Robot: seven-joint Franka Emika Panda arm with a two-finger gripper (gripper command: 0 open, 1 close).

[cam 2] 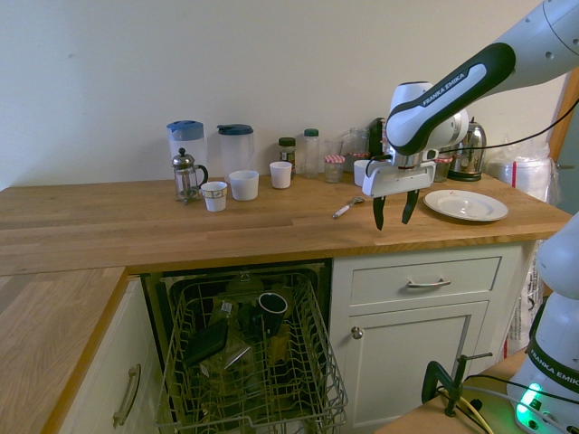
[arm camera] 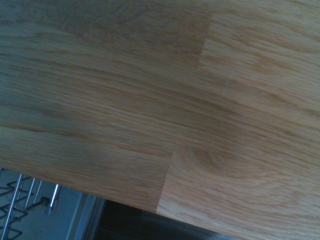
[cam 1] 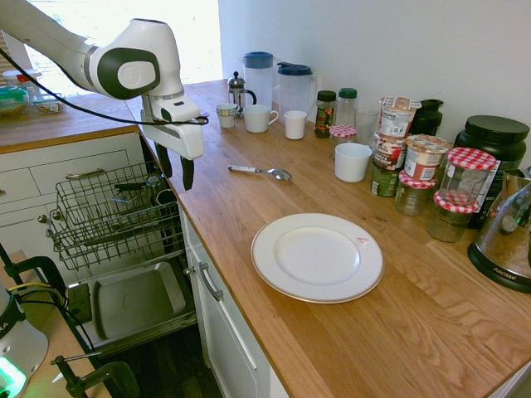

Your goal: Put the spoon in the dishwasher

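Observation:
The small silver spoon (cam 1: pixel 262 172) (cam 2: pixel 346 208) lies flat on the wooden counter, between the row of white cups and the white plate (cam 1: pixel 317 256) (cam 2: pixel 465 205). My gripper (cam 1: pixel 176 171) (cam 2: pixel 393 212) hangs open and empty above the counter's front edge, a short way from the spoon toward the dishwasher side. The dishwasher (cam 1: pixel 106 217) (cam 2: pixel 251 357) stands open below the counter, its dark wire rack pulled out over the dropped door (cam 1: pixel 133 300). The wrist view shows only counter wood and a corner of the rack (arm camera: pixel 20 200).
Along the wall stand two jugs (cam 1: pixel 258 75), a French press (cam 1: pixel 237 91), cups (cam 1: pixel 260 118), jars (cam 1: pixel 412 166) and a kettle (cam 1: pixel 508 232). A black mug (cam 2: pixel 271 307) and dark items sit in the rack. White drawers (cam 2: pixel 425 282) flank the dishwasher.

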